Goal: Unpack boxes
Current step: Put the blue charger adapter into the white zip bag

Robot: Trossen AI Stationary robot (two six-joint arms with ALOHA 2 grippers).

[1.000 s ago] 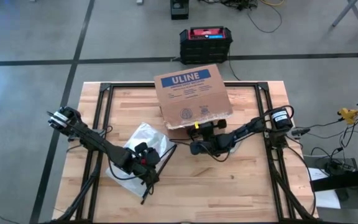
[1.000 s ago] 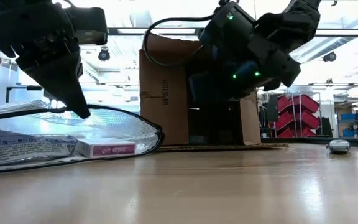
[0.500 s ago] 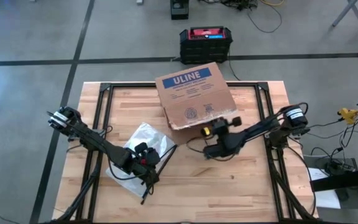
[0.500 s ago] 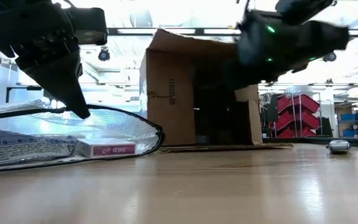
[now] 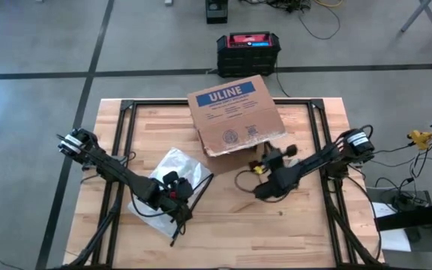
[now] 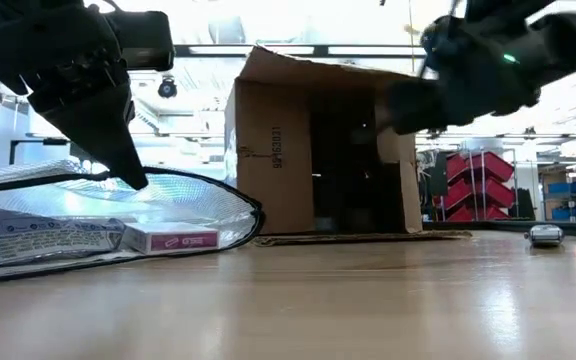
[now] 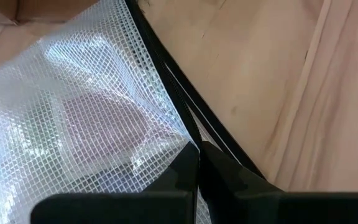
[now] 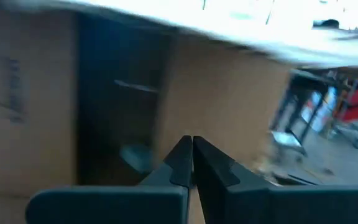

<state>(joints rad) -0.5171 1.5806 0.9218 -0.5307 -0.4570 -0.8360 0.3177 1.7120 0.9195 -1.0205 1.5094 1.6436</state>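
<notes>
One wooden table (image 5: 291, 232) carries everything. On its far middle lies the brown ULINE box (image 5: 235, 112) on its side, open mouth facing the near edge. Just in front of that mouth hangs the right gripper (image 5: 267, 156), fingers pressed together, holding nothing, clear of the cardboard. Well apart, the left gripper (image 5: 188, 193) is pinched on the mesh bag (image 5: 172, 169).
</notes>
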